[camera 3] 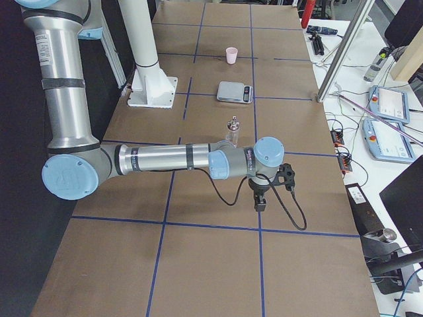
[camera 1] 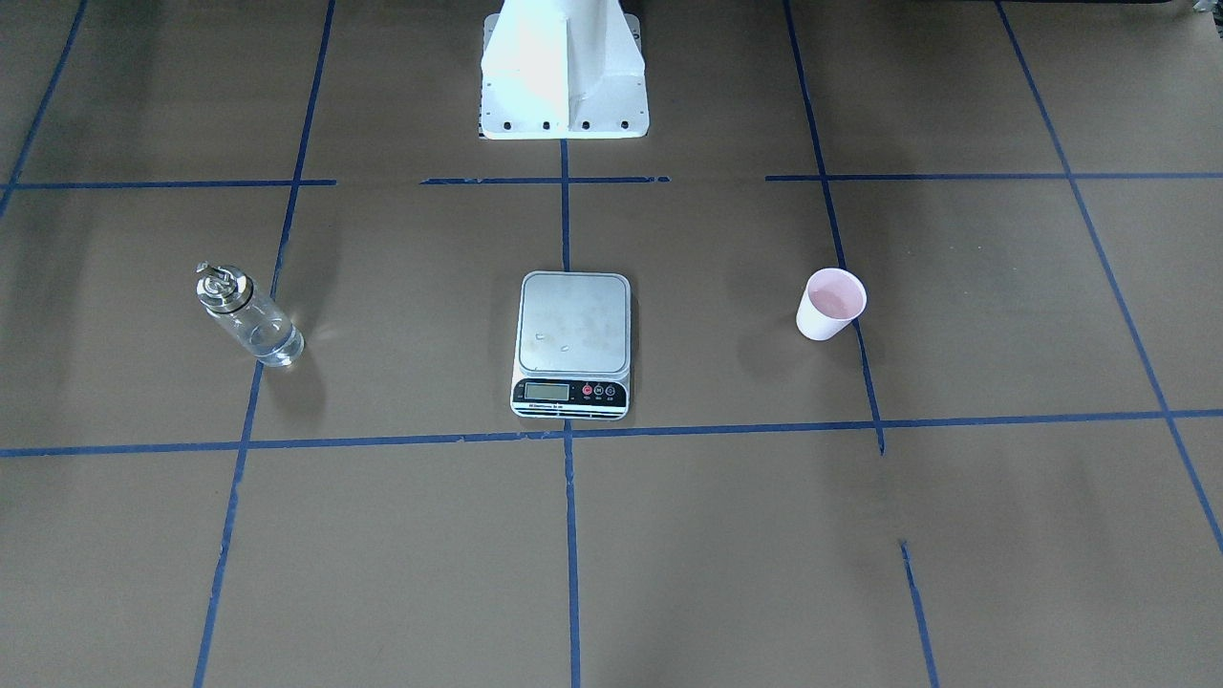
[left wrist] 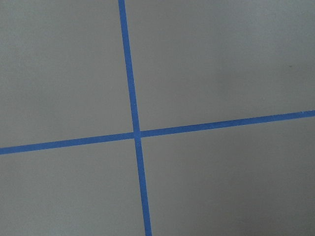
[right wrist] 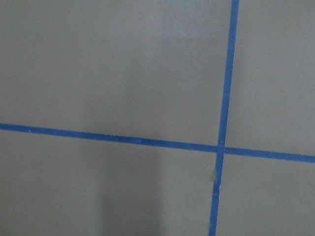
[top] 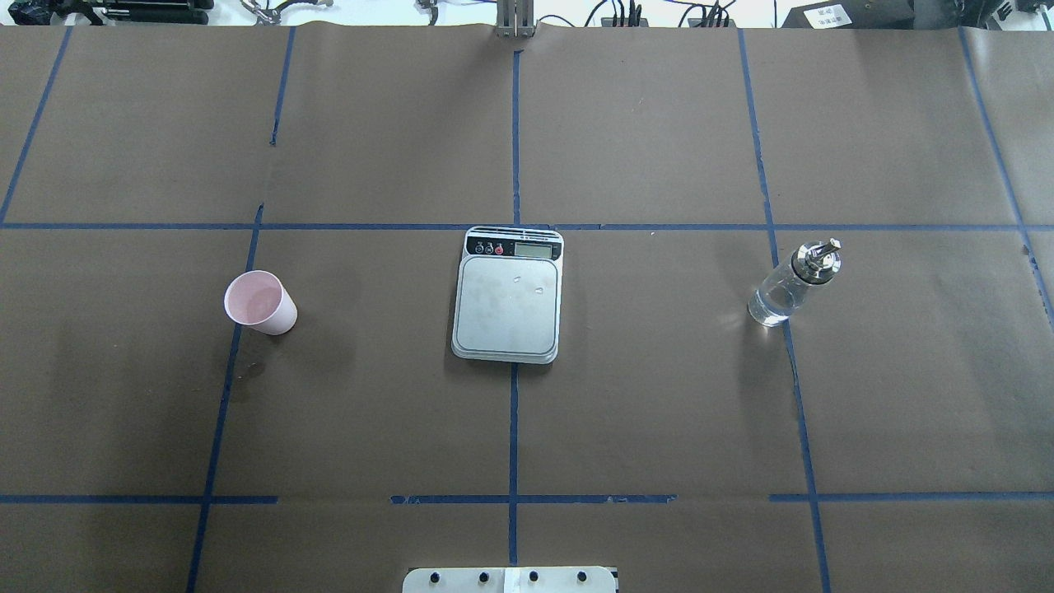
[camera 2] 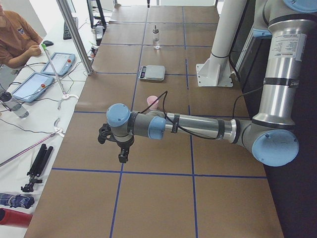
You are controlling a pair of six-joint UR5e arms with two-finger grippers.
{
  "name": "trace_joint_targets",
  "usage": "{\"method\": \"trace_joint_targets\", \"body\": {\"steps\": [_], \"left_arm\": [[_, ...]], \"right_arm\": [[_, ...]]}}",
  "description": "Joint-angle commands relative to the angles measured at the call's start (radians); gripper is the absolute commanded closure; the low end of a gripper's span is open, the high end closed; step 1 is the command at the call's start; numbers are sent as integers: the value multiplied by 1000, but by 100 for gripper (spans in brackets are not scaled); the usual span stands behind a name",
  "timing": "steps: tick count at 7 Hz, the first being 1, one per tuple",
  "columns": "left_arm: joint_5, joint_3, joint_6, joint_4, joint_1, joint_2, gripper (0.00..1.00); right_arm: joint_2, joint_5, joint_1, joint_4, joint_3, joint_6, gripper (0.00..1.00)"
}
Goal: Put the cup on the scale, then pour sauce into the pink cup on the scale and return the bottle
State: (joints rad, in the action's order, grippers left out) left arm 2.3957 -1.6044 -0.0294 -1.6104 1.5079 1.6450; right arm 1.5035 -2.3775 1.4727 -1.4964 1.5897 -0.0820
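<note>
The worktop (top: pixel 659 412) is covered in matt brown paper, divided into a grid by blue tape lines (top: pixel 513 428).

A flat rectangular scale with a brushed steel platform, white rim and black display panel (top: pixel 508 301) lies at mid-worktop, across the centre tape line. Its platform shows a few small pale marks.

A small tapered paper cup, pink inside (top: pixel 259 302), stands upright toward the worktop's left end, well apart from the scale and not yet on it.

A small clear glass cylindrical bottle with a shiny silver spout top (top: pixel 790 284) stands upright toward the right end. A clear, colourless sauce (top: pixel 766 309) shows low inside it.

The left gripper (camera 2: pixel 122 157) hangs pointing down near the worktop's left end, apart from the cup. The right gripper (camera 3: pixel 260 203) hangs likewise near the right end. How far either is open cannot be told, and neither has hold of anything. Both wrist views show only paper and crossing tape.
</note>
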Motion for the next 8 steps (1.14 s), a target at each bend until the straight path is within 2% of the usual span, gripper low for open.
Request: {"method": "trace_joint_targets", "body": {"steps": [1,3,5,6,7,8], "left_arm": [[3,-28,3,1,0,-5,0],[2,-124,2,9,-3,-30,0],[0,-106,2,6,-5,-13,0],[31,-124,3,-9,-5,-30,0],[136,-120,2,-19,-6,-31,0],[195,-133,-6,-41,-20,-28,0]], "right_arm": [[35,41,-64,-39,65,10,0],[53,28,-64,-25,104,8,0],[69,32,-66,-24,116,10,0],[70,31,-66,-22,119,11,0],[64,41,-69,14,127,11,0],[66,31,-72,25,118,-2,0]]}}
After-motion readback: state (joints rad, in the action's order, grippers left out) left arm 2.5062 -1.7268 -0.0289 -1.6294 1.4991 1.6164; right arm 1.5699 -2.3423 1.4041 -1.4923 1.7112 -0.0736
